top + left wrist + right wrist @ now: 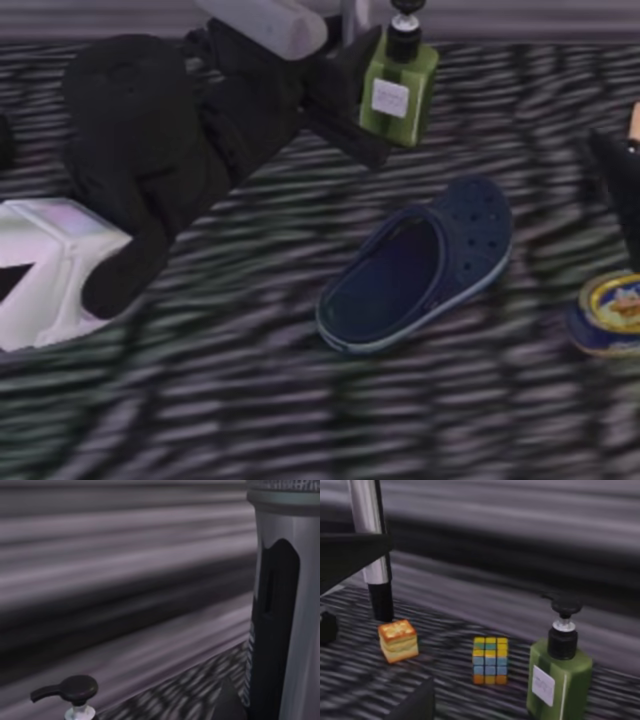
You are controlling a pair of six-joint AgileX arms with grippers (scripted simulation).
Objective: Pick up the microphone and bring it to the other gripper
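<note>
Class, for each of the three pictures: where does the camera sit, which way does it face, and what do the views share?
Top view: above the table, looking down on the blue clog and green pump bottle; the left arm fills its left side.
Left wrist view: low over the table, facing the microphone close up; no gripper part is clear.
Right wrist view: low, facing a colour cube and the bottle.
Shared: the pump bottle shows in all three.

Bench point(250, 420): dark surface with wavy grey stripes.
Centre: blue clog point(420, 265) lying on it, toe toward the right.
Far edge: green pump bottle point(398, 85), upright, black top.
Right edge: round blue-and-gold tin point(610, 315).
Elsewhere on the bench: colour cube point(490, 660); layered orange block point(397, 640).
</note>
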